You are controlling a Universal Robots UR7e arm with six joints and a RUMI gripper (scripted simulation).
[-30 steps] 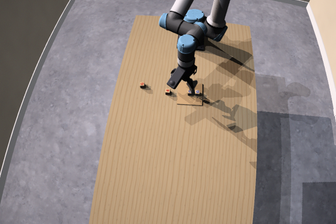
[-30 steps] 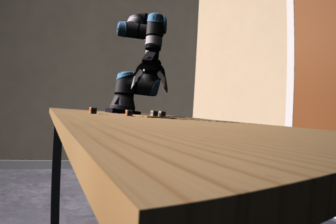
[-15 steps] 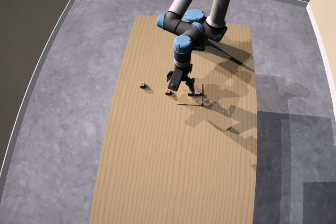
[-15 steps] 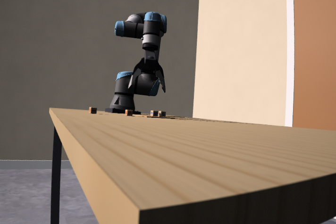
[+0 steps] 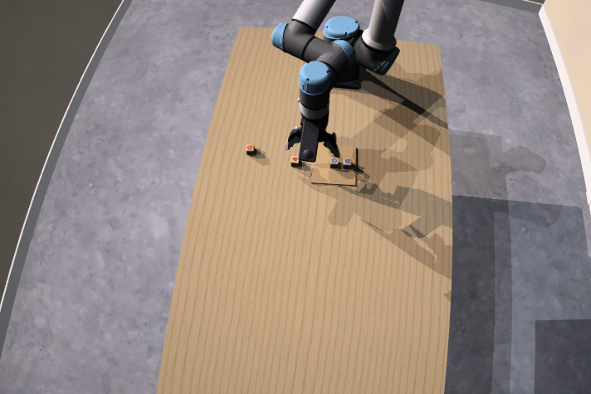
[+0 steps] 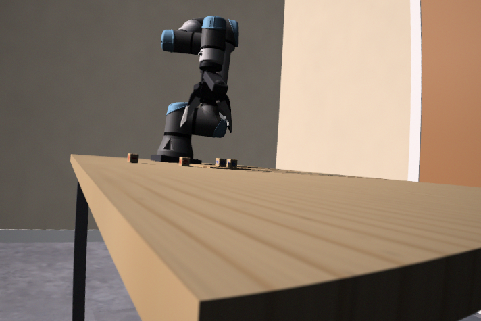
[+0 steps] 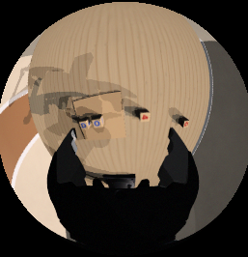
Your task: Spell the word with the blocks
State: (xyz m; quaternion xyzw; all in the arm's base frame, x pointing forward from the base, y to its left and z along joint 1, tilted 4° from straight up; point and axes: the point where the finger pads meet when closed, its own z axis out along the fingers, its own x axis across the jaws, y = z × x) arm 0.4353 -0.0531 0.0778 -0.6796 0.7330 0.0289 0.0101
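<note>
The mat (image 5: 329, 178) (image 7: 111, 131) bears the blue D block (image 5: 347, 161) (image 6: 232, 163) (image 7: 84, 126) and blue O block (image 5: 334, 160) (image 6: 220, 162) (image 7: 96, 124), side by side with a narrow gap. In the wrist view D is left of O, both roughly upright. A block with a red letter like an A (image 5: 295, 160) (image 6: 184, 161) (image 7: 145, 117) stands on the table beside the mat. The red G block (image 5: 250, 148) (image 6: 132, 157) (image 7: 185, 124) stands farther out, off the mat. My gripper (image 5: 312, 151) (image 6: 207, 129) (image 7: 122, 128) is open and empty, high above the table.
The wooden table (image 5: 295, 260) (image 6: 271, 212) carries the robot's base (image 5: 347, 82) (image 6: 174, 150) behind the mat. The A-like block stands between the G block and the mat. Arm shadows fall across the mat and the table beside it.
</note>
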